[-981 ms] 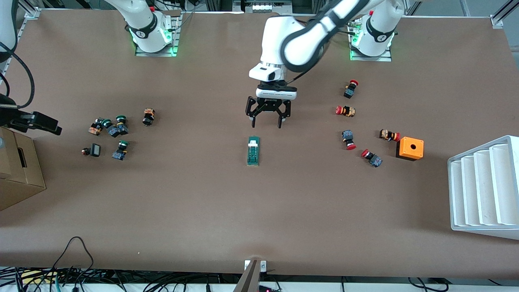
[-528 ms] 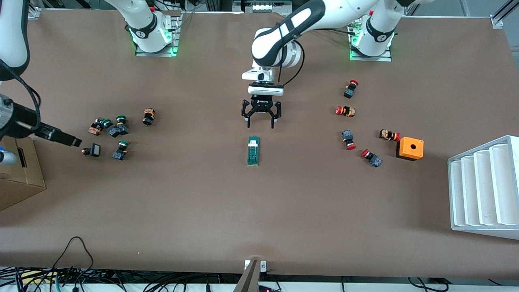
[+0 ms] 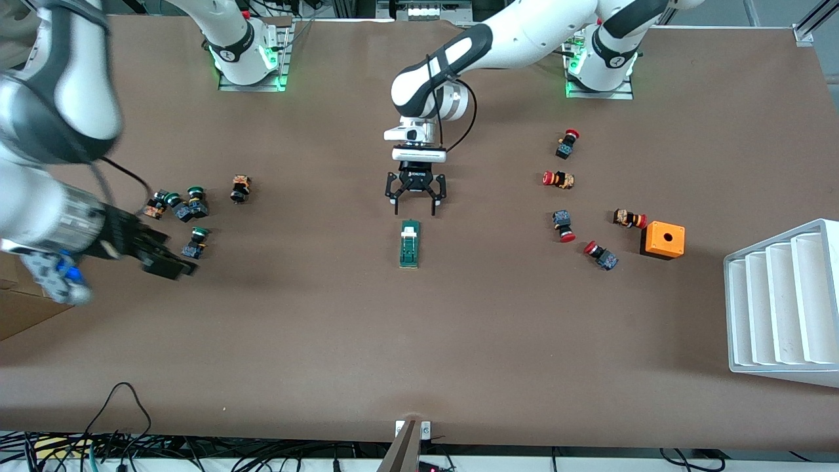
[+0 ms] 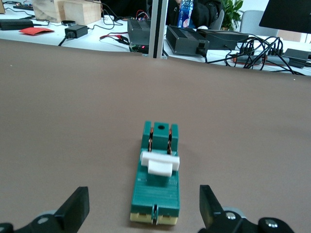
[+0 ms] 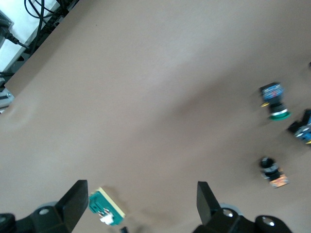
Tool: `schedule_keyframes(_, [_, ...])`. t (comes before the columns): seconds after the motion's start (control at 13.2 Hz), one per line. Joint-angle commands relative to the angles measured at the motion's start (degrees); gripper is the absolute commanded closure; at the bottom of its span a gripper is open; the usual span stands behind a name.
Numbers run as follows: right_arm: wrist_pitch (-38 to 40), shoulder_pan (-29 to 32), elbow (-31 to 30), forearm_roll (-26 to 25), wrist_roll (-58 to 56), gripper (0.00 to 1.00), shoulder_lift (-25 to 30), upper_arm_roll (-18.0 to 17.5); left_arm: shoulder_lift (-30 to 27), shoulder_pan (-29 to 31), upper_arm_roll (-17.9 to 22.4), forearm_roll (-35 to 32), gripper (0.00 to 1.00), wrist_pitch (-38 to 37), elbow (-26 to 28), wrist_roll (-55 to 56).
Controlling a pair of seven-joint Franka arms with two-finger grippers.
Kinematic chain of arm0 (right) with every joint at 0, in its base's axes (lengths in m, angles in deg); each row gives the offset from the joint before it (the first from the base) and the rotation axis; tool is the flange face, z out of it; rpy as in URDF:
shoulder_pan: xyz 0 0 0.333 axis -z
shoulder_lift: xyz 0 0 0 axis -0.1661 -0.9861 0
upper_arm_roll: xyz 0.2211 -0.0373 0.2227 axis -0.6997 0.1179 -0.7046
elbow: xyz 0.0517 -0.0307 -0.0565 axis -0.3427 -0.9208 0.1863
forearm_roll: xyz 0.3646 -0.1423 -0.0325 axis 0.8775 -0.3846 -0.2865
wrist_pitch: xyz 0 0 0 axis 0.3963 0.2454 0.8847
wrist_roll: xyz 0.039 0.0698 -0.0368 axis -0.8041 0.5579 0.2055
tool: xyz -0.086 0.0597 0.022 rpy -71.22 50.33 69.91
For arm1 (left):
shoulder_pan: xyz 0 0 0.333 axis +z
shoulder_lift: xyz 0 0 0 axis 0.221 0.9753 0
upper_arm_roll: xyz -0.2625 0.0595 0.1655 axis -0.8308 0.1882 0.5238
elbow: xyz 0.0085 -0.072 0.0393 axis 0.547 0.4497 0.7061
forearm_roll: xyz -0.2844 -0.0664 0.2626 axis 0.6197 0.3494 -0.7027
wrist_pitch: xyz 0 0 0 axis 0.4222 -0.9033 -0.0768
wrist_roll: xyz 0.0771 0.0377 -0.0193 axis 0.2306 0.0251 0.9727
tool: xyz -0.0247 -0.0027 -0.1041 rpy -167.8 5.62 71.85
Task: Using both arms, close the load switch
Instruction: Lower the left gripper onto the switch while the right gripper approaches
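The load switch [image 3: 409, 243] is a narrow dark-green block with a white handle piece, lying flat at mid-table. My left gripper [image 3: 414, 211] hangs open just above the table at the switch's end toward the robots' bases, not touching it. In the left wrist view the switch [image 4: 156, 179] lies between and ahead of the spread fingers [image 4: 75, 209], with the left gripper [image 4: 143, 216] empty. My right gripper [image 3: 172, 265] is open and empty, over the table by the green-capped buttons. In the right wrist view the switch [image 5: 106, 208] shows beside its left fingertip.
Several green-capped push buttons [image 3: 180, 206] lie toward the right arm's end. Several red-capped buttons [image 3: 562, 223] and an orange box with a hole [image 3: 662, 240] lie toward the left arm's end. A white ribbed tray [image 3: 783, 301] sits at that table edge. A cardboard box [image 3: 19, 308] is beside the right arm.
My left gripper has come down and closer to the switch's end. My right arm has swung in from the table's edge toward the middle, up to the green-capped buttons.
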Motion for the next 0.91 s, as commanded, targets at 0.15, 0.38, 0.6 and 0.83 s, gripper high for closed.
schedule_keyframes(0.15, [-3.5, -2.0, 4.5, 5.2, 9.7, 0.01, -4.8, 0.3, 4.3, -2.5, 1.8, -4.6, 0.0, -3.2, -4.6, 3.3])
schedule_keyframes(0.38, [-8.1, -6.6, 4.5, 5.2, 17.4, 0.01, -7.3, 0.5, 6.3, -3.8, 2.2, -5.4, 0.0, -5.3, -6.3, 3.8])
schedule_keyframes(0.6, [-13.1, -12.5, 4.1, 5.1, 29.0, 0.01, -10.6, 0.9, 7.6, -5.5, 3.8, -7.1, 0.0, -7.3, -6.3, 4.8])
schedule_keyframes(0.83, [-19.6, -16.9, -0.7, 4.6, 35.8, 0.01, -11.0, 0.9, 8.2, -5.7, 4.4, -8.1, 0.0, -7.6, -6.4, 5.6])
